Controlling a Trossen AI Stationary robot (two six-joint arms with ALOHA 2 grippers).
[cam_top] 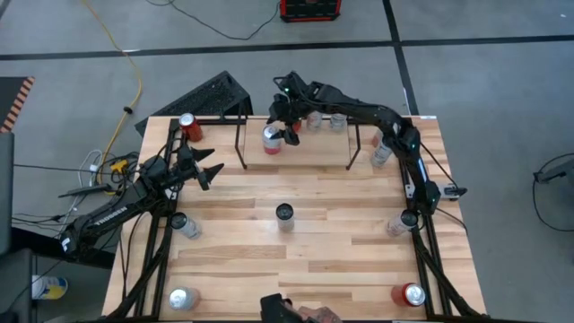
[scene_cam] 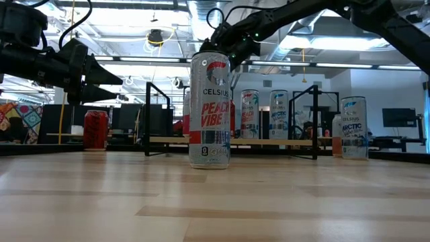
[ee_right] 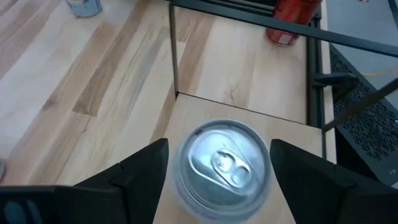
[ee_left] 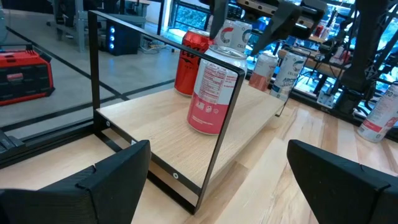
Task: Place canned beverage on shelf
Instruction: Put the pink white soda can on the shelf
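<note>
The low black-rod shelf with a light wood board (cam_top: 296,148) already carries 4 cans: 2 pale ones near its right end, a red one, and a pink-and-white beverage can (cam_top: 272,139) at its left end; the right gripper (cam_top: 289,124) hangs directly above that can, fingers spread either side of the silver lid (ee_right: 221,165), apparently not clamping it; judged status: placement complete, retraction pending. The left gripper (cam_top: 204,168) waits open beside the shelf; 1 slim can (cam_top: 284,215) stands mid-surface, others near the edges, unshelved.
</note>
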